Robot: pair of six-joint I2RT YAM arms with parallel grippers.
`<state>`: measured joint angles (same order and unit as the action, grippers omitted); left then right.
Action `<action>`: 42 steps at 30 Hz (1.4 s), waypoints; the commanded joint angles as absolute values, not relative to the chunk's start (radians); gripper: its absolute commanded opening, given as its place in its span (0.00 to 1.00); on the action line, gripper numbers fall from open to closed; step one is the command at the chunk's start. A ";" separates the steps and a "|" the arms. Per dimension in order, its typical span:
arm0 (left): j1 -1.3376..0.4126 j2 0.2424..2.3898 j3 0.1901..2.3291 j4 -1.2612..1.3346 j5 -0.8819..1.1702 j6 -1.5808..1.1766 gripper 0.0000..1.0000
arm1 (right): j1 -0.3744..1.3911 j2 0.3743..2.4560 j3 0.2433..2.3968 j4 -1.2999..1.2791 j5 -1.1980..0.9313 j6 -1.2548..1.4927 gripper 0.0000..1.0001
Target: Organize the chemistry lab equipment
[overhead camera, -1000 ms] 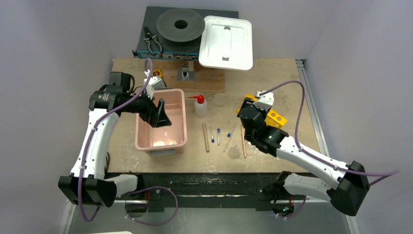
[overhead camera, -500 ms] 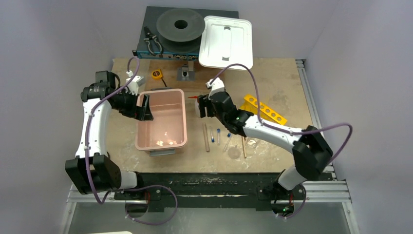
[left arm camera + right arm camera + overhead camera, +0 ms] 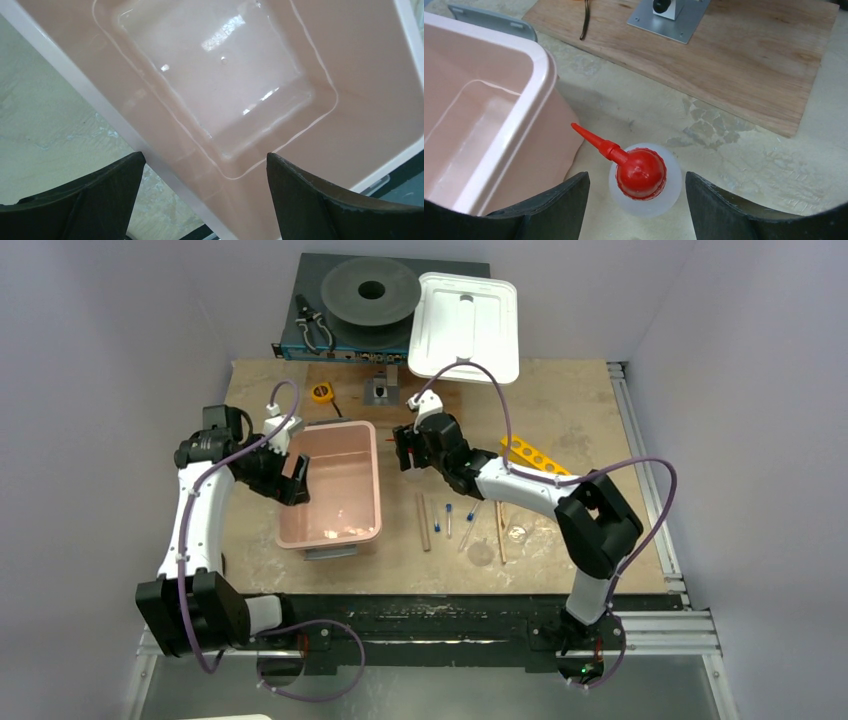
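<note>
The white squeeze bottle (image 3: 644, 176) with its red spout stands upright beside the pink bin (image 3: 484, 130). My right gripper (image 3: 636, 186) is open, one finger on each side of the bottle, neither touching it. In the top view that gripper (image 3: 410, 453) hides most of the bottle. My left gripper (image 3: 205, 167) is open and straddles the bin's left rim (image 3: 95, 105); from above it (image 3: 291, 476) sits at that wall. On the table lie two wooden sticks (image 3: 422, 521), three blue-capped tubes (image 3: 449, 520), a clear dish (image 3: 481, 554), a tiny glass (image 3: 517, 533) and the yellow rack (image 3: 536, 459).
A wooden board (image 3: 704, 55) with a metal bracket (image 3: 669, 15) lies just behind the bottle. At the back are a white lid (image 3: 465, 325), a black spool (image 3: 370, 290), black pliers (image 3: 315, 328) and a yellow tape measure (image 3: 321, 392). The bin (image 3: 335, 485) holds nothing that I can see.
My right arm swung left from the yellow rack to the squeeze bottle and its jaws widened. My left gripper drew back from over the bin to its left rim.
</note>
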<state>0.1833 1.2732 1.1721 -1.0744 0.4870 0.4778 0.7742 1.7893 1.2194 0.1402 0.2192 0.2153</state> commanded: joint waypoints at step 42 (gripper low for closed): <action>0.109 1.109 0.990 -1.016 0.534 0.651 0.63 | 0.985 1.594 1.381 0.127 0.190 0.375 0.00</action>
<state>0.1131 1.1461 1.0065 -1.0519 0.5678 0.6403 0.9688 1.4914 1.3705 0.0715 0.2272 0.2836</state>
